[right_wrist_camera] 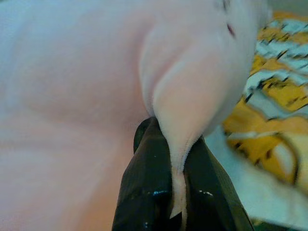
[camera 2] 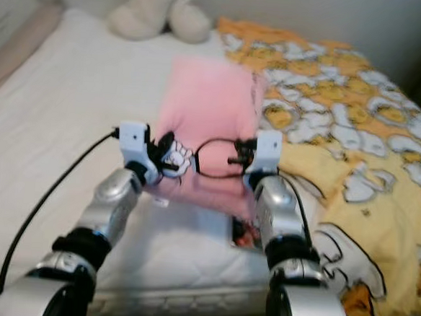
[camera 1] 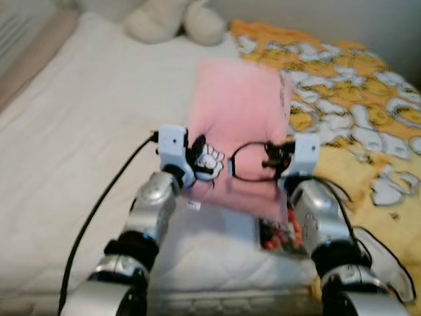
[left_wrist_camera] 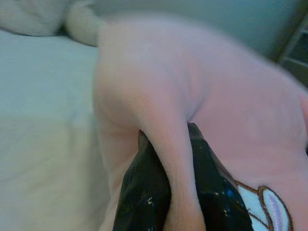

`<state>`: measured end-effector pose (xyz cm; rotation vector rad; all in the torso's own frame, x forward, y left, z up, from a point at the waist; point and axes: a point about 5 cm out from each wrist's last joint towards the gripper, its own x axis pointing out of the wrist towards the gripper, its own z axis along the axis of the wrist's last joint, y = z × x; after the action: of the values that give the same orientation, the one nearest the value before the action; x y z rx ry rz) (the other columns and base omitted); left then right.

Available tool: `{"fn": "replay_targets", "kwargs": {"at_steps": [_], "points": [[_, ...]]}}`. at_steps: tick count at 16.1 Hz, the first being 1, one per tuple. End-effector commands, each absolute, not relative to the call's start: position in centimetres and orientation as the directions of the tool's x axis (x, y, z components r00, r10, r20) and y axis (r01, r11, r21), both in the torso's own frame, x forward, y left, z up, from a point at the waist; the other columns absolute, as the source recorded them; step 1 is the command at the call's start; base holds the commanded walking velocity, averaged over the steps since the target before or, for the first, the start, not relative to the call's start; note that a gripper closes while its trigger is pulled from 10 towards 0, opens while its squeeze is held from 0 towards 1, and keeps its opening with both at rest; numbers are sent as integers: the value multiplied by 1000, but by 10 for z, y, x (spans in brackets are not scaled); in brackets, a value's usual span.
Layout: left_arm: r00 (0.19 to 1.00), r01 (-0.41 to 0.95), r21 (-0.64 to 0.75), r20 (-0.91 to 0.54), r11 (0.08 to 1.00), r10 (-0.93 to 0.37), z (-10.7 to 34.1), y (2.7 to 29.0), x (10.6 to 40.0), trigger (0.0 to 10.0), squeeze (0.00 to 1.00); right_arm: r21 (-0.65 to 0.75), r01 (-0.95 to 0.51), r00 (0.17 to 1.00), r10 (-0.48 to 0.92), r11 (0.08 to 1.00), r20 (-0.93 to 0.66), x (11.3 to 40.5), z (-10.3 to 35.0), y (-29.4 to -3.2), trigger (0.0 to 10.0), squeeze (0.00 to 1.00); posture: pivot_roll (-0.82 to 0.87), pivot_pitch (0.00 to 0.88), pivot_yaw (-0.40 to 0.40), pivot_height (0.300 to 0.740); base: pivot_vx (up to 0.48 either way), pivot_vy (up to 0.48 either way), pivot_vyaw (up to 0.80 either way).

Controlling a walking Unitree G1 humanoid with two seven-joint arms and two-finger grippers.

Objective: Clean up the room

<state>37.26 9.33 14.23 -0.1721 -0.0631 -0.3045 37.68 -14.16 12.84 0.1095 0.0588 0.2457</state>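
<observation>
**Left eye view.** Item: pink cushion (camera 1: 236,124), held up above a white mattress (camera 1: 67,141). Its long axis runs from 6 o'clock to 12 o'clock, toward a cream plush toy (camera 1: 173,14) by the far wall. The cushion is lifted between both arms. The left gripper (camera 1: 196,163) is at the side nearer 9 o'clock, beside a white cartoon patch. The right gripper (camera 1: 277,159) is at the side nearer 3 o'clock. A yellow patterned blanket (camera 1: 359,96) lies from 1 to 4 o'clock of the cushion.

**Right eye view.** Same layout. Both arms are level and about equally near the cushion. A small printed packet (camera 2: 243,235) lies partly under the cushion's near edge, just inside the right arm.

**Left wrist view.** The left gripper's black fingers (left_wrist_camera: 144,202) are pinched on a ridge of pink fabric, which stretches away ahead of them.

**Right wrist view.** The right gripper's fingers (right_wrist_camera: 147,192) are clamped on a narrow fold of the same cloth.

**Judgement.** The cushion lies between the jaws, which grip its sides, so any lift would carry the whole cushion.
</observation>
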Motion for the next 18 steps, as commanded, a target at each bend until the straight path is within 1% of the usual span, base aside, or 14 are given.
{"fn": "replay_targets", "kwargs": {"at_steps": [1,2,4,6,9,10,11,12,13,15,16,18], "points": [[961,256,-130,144,958,-237,155,102,375,10000,0,97,-205,977,210,974,-41,376,129,-150,10000,0,160,0,-34,740,0,0,519],[964,236,-100,148,967,-220,158,100,375,10000,0,70,-249,965,253,966,-62,373,123,-144,10000,0,162,0,-35,740,0,0,519],[966,230,-86,145,969,-216,159,100,374,10000,0,49,-285,955,288,957,-70,371,120,-140,10000,0,161,0,-34,740,0,0,509],[966,223,-91,157,971,-207,159,100,373,10000,0,50,-314,945,317,948,-78,370,118,-140,10000,0,164,0,-34,740,0,0,513],[971,196,-27,144,980,-191,158,97,371,10000,0,57,-344,933,348,937,-95,367,113,-136,10000,0,170,0,-37,740,0,0,498],[968,203,-44,159,978,-194,159,98,369,10000,0,74,-348,929,355,934,-103,366,110,-135,10000,0,173,0,-38,740,0,0,494],[975,173,-52,152,984,-163,158,104,369,10000,0,120,-333,932,346,935,-111,365,106,-136,10000,0,177,0,-39,740,454,0,500],[979,150,-51,147,987,-141,158,107,370,10000,0,98,-373,917,383,923,-116,363,105,-131,10000,0,178,0,-39,740,442,0,0],[981,138,-47,145,989,-130,158,109,371,10000,0,75,-382,913,388,921,-124,362,103,-128,10000,0,179,0,-39,740,435,0,0],[982,136,-46,138,990,-129,158,108,371,10000,0,104,-355,923,366,929,-121,362,102,-129,10000,0,183,0,-42,740,429,0,0],[985,138,-49,112,989,-132,153,107,370,10000,0,150,-309,939,327,939,-110,362,102,-135,10000,0,183,0,-44,740,439,0,475],[986,151,-51,84,987,-146,148,106,370,10000,0,150,-286,947,303,946,-104,360,101,-139,10000,0,177,0,-47,740,442,0,463]]}}
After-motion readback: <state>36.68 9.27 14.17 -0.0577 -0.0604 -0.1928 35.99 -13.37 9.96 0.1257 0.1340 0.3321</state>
